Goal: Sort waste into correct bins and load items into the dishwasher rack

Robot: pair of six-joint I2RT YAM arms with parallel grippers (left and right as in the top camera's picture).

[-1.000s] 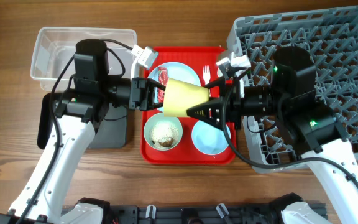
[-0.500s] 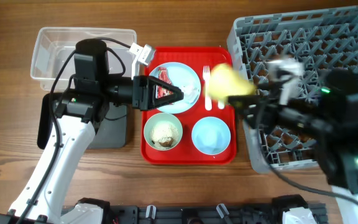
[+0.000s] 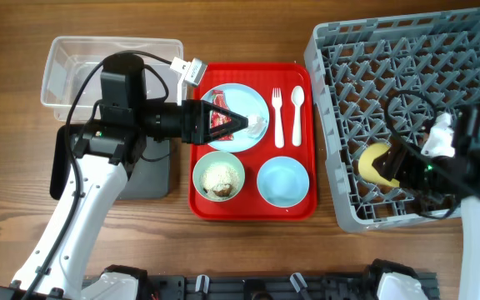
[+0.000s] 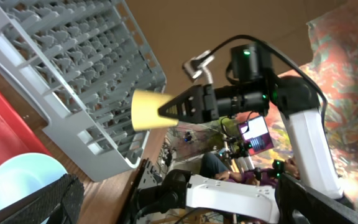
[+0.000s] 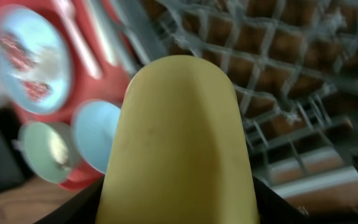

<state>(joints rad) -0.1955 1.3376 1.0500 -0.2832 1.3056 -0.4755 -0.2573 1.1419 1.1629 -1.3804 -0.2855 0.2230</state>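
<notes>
My right gripper (image 3: 390,165) is shut on the small yellow cup (image 3: 374,161) and holds it upside down low over the grey dishwasher rack (image 3: 415,75), near its front edge. The cup (image 5: 179,137) fills the right wrist view, with a black finger on each side. My left gripper (image 3: 244,123) stands open above the light blue plate (image 3: 244,100), holding nothing. On that plate lie a red wrapper (image 3: 217,117) and a white tissue (image 3: 260,126). The left wrist view shows the cup (image 4: 146,110) over the rack (image 4: 61,68).
A red tray (image 3: 307,204) carries the plate, a white fork (image 3: 278,112), a spoon (image 3: 297,111), a pale green bowl (image 3: 218,177) with rice and a light blue bowl (image 3: 282,181). A clear tub (image 3: 77,71) stands at far left. My left arm mostly hides a black tray (image 3: 155,171).
My left gripper opened and let go of the yellow cup. My right gripper carried the cup from above the red tray to the right, down over the rack.
</notes>
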